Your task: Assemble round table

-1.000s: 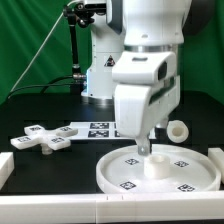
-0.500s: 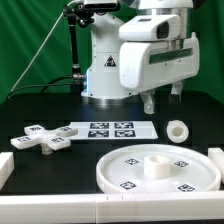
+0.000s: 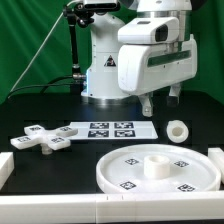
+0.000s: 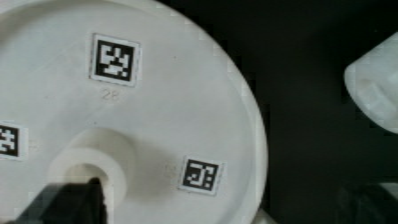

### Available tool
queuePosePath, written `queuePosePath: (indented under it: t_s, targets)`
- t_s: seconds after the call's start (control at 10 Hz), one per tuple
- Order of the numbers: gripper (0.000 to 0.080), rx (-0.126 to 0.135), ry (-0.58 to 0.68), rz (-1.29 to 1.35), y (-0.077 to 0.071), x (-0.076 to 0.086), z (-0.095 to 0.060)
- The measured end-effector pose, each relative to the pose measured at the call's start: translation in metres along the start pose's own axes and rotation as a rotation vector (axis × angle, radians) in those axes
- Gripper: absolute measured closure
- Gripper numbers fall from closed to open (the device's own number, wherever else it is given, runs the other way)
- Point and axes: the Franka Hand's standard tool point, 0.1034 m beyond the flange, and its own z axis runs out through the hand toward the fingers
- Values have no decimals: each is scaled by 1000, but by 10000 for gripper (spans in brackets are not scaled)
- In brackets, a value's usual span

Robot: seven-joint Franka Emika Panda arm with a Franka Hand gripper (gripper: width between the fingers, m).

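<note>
The round disc (image 3: 160,167) lies flat at the front of the table, rim up, with a raised hub in its middle and several square tags. The short cylinder leg (image 3: 178,130) lies just behind it toward the exterior view's right. The cross-shaped foot (image 3: 44,139) lies at the exterior view's left. My gripper (image 3: 160,101) hangs well above the disc's far edge, open and empty. In the wrist view the disc (image 4: 160,110) fills most of the picture, the leg (image 4: 370,90) shows at its edge, and one dark fingertip (image 4: 63,200) sits near the hub.
The marker board (image 3: 110,129) lies between the foot and the leg. White rails run along the table's front (image 3: 60,207) and sides. The robot base (image 3: 105,70) stands at the back, with a green backdrop behind it.
One second ago my gripper was low over the disc's hub. It rose well clear by half a second ago and has moved only slightly since. The parts have not moved.
</note>
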Motion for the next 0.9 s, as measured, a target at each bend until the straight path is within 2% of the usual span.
queuePosePath:
  t_s: [0.1,0.2,0.5,0.6,0.9]
  targets:
    - [150,-2,14,160,-6,-3,3]
    - [150,11,2,277,-15,-9,7]
    - [150,31,17,614,-51,-15,28]
    - [150,40,26,677,-55,-16,32]
    - [150,60,26,825,-56,-14,30]
